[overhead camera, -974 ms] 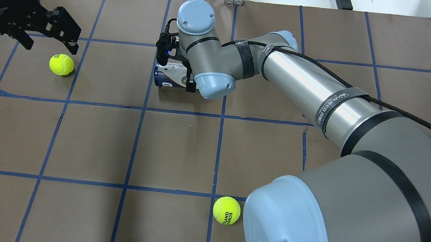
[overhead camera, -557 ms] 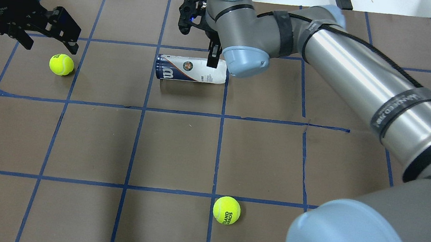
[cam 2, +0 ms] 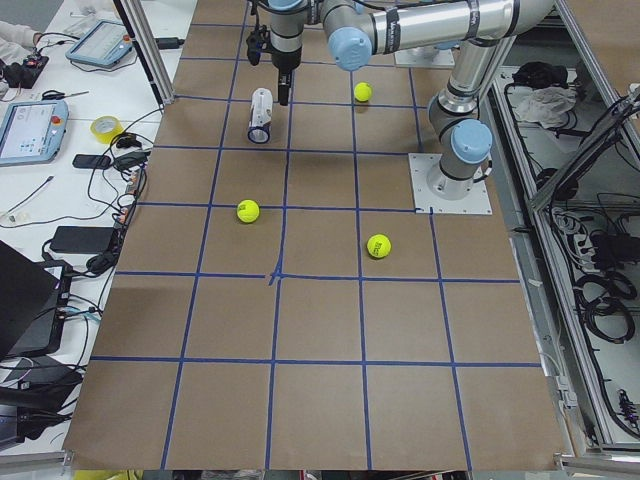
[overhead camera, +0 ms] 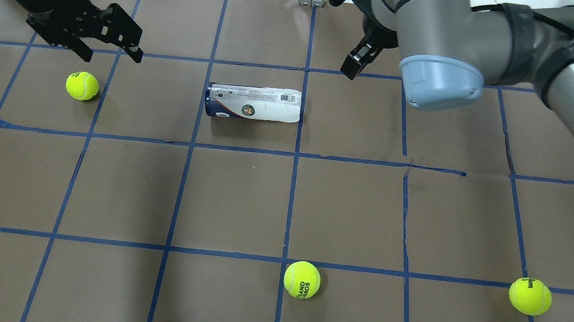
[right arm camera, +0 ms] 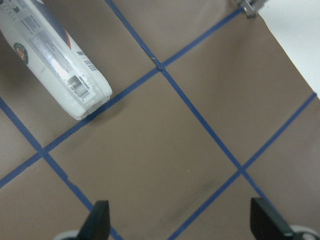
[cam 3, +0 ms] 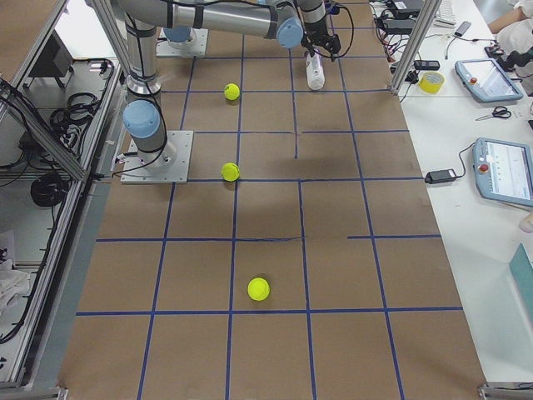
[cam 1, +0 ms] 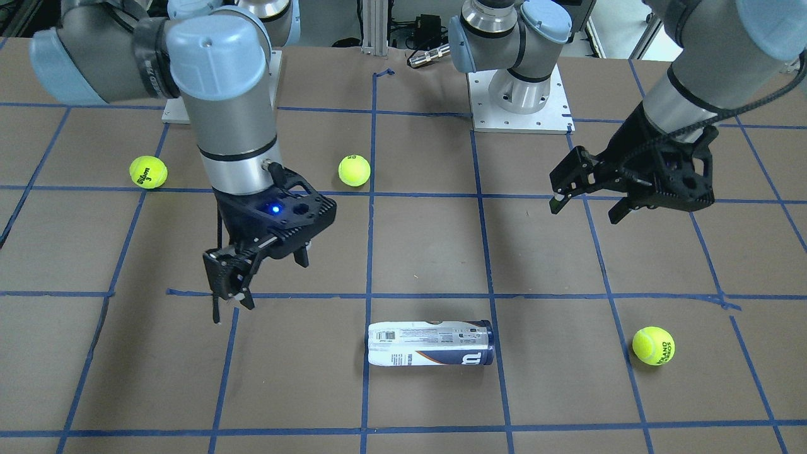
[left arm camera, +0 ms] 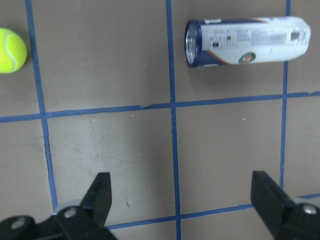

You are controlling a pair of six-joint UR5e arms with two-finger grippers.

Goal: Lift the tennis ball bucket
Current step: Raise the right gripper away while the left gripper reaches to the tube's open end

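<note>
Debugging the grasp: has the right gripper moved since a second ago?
Yes. In the overhead view the right gripper was over the tennis ball bucket, left of the vertical blue tape line; now it is right of that line, off the bucket.

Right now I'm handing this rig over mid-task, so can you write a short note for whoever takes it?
Left gripper: open, empty, hovering near a tennis ball.
Right gripper: open, empty, hovering off the white end of the tennis ball bucket.
Tennis ball bucket: lying on its side on the table, with no fingers touching it.
Done: nothing lifted.
Left: grasp it and lift it.
</note>
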